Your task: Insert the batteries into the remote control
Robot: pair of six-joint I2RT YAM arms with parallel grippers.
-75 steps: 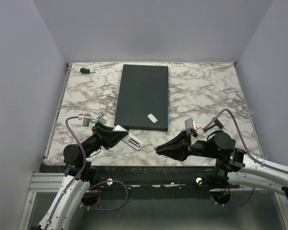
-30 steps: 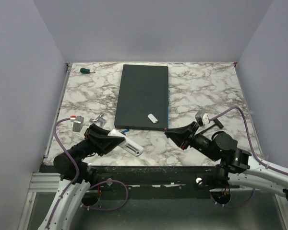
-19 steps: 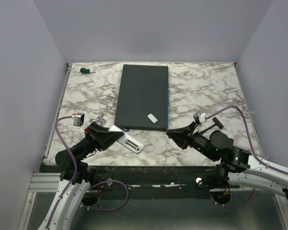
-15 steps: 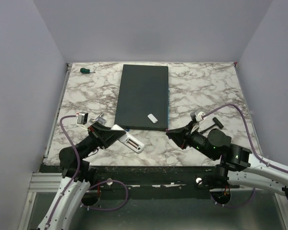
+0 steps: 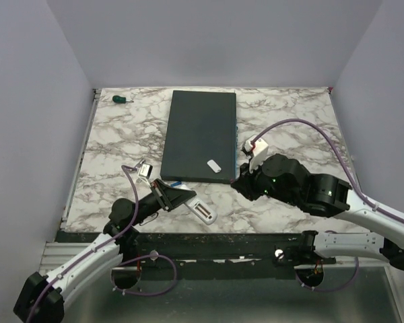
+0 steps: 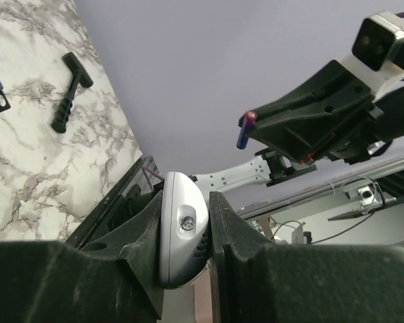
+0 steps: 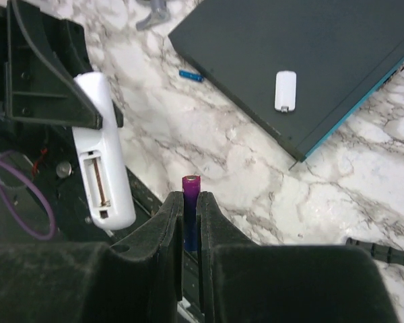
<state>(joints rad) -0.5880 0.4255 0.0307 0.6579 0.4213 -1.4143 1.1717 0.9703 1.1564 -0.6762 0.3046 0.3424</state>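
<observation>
The left claw (image 5: pixel 177 197) is clamped tight on the white oblong remote control (image 7: pixel 105 151), holding it at the near edge of the marble bench (image 5: pixel 283 121). Its recessed battery bay (image 7: pixel 97 176) is turned upward and seemingly empty. The right claw (image 7: pixel 189 210) is nearly closed on the purple-blue cylindrical battery (image 7: pixel 190 187), pinched end-out and apart from the remote. The blue battery (image 7: pixel 190 75) lies on the bench beside the dark grey slab (image 7: pixel 310 40). The step appears to be bringing the first battery over; next it needs aligning lengthwise with the slot and pressing in.
</observation>
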